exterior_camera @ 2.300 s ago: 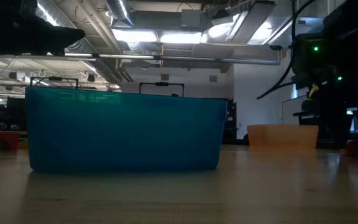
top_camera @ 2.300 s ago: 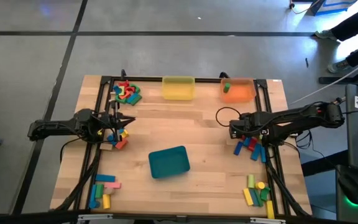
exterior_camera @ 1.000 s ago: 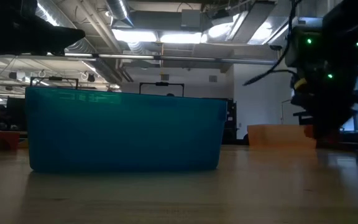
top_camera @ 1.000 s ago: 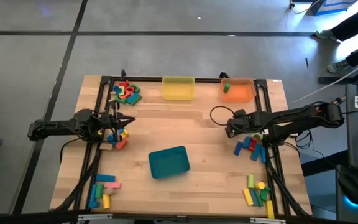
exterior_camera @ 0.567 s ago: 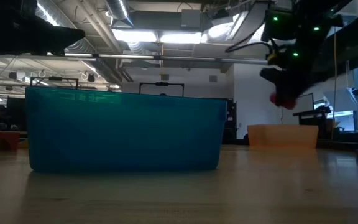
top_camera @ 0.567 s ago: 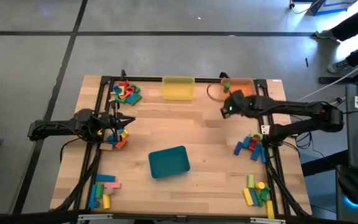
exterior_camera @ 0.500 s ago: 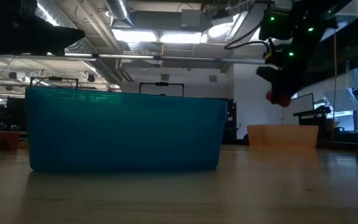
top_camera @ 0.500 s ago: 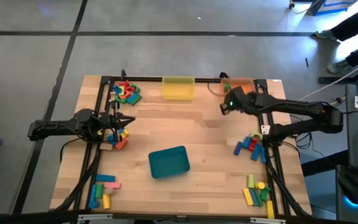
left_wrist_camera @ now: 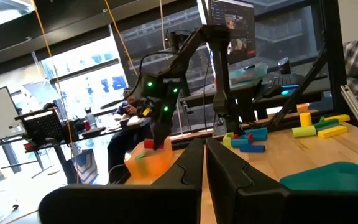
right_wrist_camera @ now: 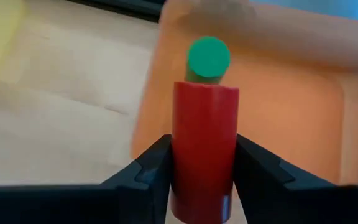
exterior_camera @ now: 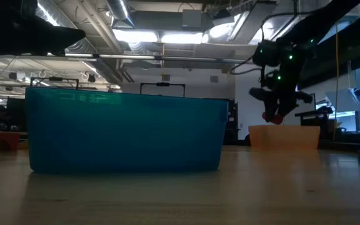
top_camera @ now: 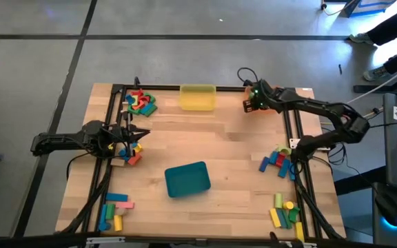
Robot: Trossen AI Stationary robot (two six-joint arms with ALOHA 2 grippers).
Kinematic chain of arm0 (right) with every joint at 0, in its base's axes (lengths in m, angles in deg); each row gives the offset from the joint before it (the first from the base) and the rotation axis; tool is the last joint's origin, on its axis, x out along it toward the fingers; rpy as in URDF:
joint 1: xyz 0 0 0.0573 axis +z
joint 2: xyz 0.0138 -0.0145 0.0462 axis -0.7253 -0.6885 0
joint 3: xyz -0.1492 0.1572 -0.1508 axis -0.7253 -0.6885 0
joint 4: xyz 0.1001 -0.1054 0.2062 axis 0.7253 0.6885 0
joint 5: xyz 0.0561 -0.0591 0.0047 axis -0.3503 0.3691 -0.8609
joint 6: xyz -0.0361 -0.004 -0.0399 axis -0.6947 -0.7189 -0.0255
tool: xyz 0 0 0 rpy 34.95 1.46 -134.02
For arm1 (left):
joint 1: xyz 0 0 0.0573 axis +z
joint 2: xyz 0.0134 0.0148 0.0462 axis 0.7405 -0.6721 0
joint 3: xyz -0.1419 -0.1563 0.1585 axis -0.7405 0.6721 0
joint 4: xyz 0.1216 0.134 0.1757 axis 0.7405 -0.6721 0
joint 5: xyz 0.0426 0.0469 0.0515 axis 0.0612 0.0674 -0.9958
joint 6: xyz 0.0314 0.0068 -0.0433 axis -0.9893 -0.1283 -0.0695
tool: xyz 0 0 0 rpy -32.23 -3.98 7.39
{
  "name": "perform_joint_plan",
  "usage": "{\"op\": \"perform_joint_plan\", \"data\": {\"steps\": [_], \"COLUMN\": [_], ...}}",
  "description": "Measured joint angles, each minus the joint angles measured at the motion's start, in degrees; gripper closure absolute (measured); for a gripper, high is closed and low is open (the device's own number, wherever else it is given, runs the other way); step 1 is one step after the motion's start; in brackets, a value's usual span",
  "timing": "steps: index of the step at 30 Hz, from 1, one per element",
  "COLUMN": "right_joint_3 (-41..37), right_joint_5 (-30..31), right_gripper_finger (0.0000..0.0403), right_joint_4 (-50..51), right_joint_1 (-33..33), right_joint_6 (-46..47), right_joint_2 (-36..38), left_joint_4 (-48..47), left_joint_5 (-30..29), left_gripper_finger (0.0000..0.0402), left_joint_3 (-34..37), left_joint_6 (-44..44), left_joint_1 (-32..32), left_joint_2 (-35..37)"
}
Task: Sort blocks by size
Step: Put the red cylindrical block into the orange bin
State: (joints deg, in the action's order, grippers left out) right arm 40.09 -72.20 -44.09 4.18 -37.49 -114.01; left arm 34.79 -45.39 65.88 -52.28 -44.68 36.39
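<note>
So right at the right gripper (right_wrist_camera: 201, 163) a red cylinder block (right_wrist_camera: 204, 144) is being pinched between the two fingers, gripped on its sides, and it's being held up in the air over the near edge of the orange tray (right_wrist_camera: 303, 118). A green cylinder (right_wrist_camera: 208, 58) is already lying inside that tray, pretty much straight beyond the red one.

What's probably being lined up is a drop, and that's where it could get messy. The red block is being carried close to the tray's rim rather than over its middle, so if it's let go here it could be clipped by the wall and bounced out onto the table (top_camera: 219, 138). Being round, it's likely to be sent rolling once it lands on its side. It could also be dropped onto the green one and knocked off sideways.

Farther out, the other piles are being left alone: a mixed heap by the right edge (top_camera: 276, 162), another at the near right corner (top_camera: 284, 212), one at the near left corner (top_camera: 112, 210), one at the far left (top_camera: 140, 102). The yellow tray (top_camera: 198, 97) and teal tray (top_camera: 187, 179) are both sitting well apart from the action.

The left gripper (top_camera: 131, 134) is being kept pressed shut, empty as far as can be judged, parked over the small pile at the left edge (top_camera: 131, 153).
</note>
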Motion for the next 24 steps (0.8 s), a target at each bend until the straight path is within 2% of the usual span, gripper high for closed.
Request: {"op": "perform_joint_plan", "data": {"steps": [8, 24], "right_joint_3": [0.0, 0.0], "right_joint_5": [-3.9, -2.5], "right_gripper_finger": [0.0261, 0.0245], "right_joint_4": [-4.2, -4.0], "right_joint_1": [-1.7, -1.7], "right_joint_6": [-1.3, -3.3], "right_joint_2": [-2.2, -2.2], "left_joint_4": [0.0, 0.0], "left_joint_5": [0.0, 0.0], "left_gripper_finger": [0.0396, 0.0396], "left_joint_3": [0.0, 0.0], "left_joint_6": [0.0, -0.1], "left_joint_1": [0.0, 0.0], "left_joint_2": [0.0, 0.0]}}
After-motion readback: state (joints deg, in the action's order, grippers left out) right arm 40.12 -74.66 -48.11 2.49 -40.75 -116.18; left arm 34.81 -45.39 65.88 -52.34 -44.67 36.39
